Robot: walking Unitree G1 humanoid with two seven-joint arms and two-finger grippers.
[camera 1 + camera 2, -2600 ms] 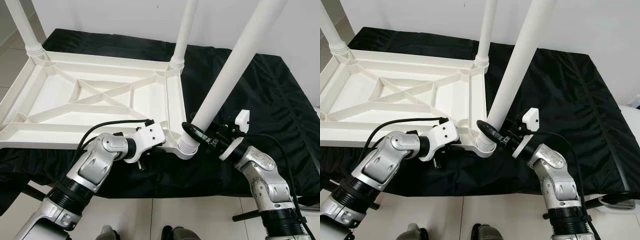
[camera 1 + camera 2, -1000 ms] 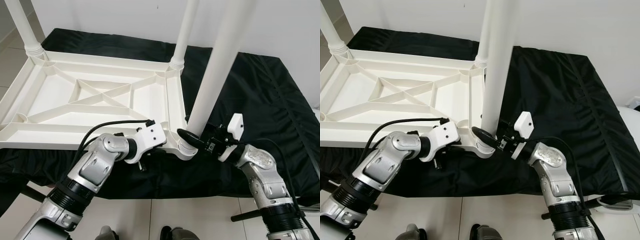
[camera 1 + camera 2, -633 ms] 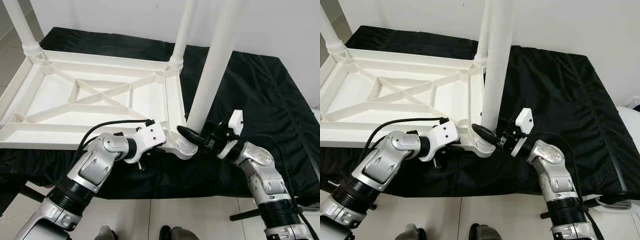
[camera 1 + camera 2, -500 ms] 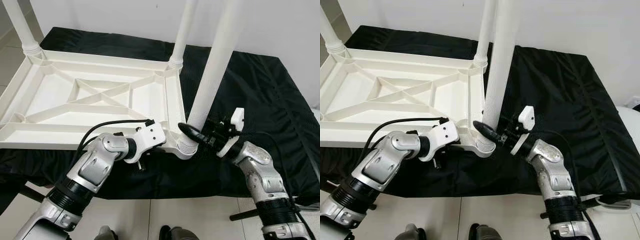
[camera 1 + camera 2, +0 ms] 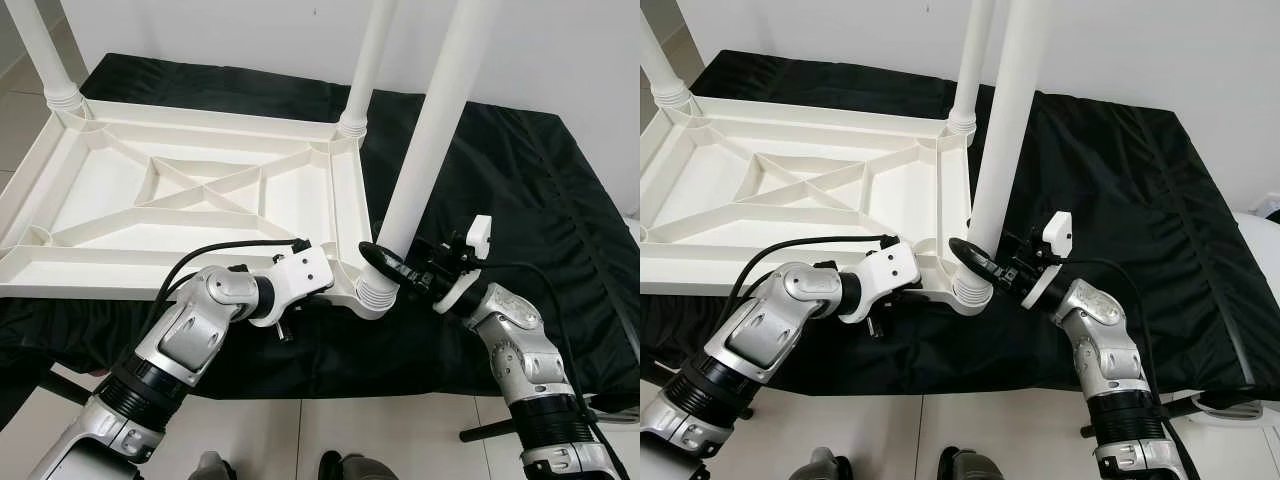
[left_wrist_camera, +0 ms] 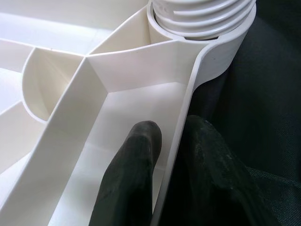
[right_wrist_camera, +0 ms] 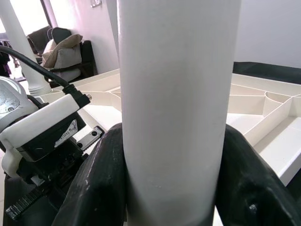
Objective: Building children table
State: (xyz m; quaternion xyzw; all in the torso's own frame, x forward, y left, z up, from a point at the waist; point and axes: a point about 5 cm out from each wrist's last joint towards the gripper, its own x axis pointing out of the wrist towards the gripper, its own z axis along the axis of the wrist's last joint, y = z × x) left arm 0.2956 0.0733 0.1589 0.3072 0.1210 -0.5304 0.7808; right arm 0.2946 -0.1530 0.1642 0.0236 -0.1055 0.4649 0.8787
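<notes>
Black-draped worktop (image 5: 520, 190), white wall behind. Left claw (image 6: 171, 155) pinches tabletop rim (image 6: 181, 136); right claw (image 7: 176, 188) clamps leg (image 5: 425, 150) at 5 o'clock corner. Risk: tilted leg cross-threads socket (image 5: 372, 295).

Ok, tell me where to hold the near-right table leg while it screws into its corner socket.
Grip the near-right leg low on its smooth round shaft, just above the threaded socket, coming from the robot's right side. The right gripper does this, fingers on opposite sides; the left gripper pinches the tabletop rim.

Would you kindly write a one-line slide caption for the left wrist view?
Left gripper pinches the upturned white tabletop's rim, just below the corner socket holding the threaded leg end.
</notes>
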